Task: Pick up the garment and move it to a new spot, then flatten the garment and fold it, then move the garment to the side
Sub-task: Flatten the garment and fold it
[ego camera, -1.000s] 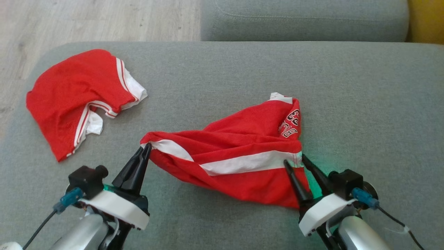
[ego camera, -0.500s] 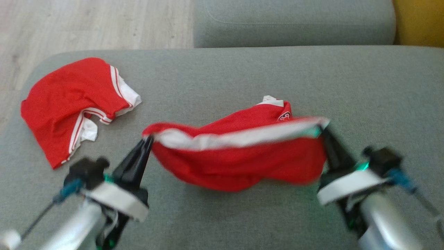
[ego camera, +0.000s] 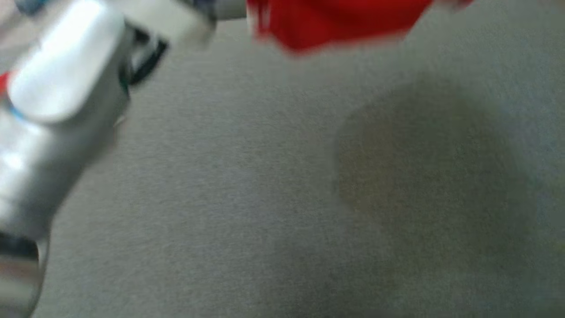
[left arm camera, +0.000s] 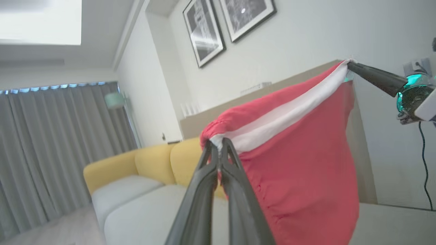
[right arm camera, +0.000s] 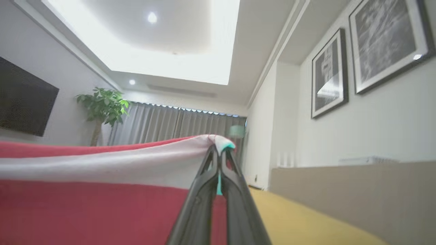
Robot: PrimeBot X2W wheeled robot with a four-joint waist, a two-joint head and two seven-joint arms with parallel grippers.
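Grey cushion (ego camera: pixel 265 198) blurs under a head camera that has swung. The garment (left arm camera: pixel 299 170), sagging onto it a moment ago, now hangs clear, stretched between the left gripper (left arm camera: pixel 219 144) and right gripper (right arm camera: pixel 218 149), both pinching its white band. The pickup looks done; relocating comes next.

The garment (left arm camera: pixel 299 170) hangs stretched between the left gripper (left arm camera: pixel 219 146) and right gripper (right arm camera: pixel 218 149), draping below both, above the cushion (ego camera: pixel 265 198).
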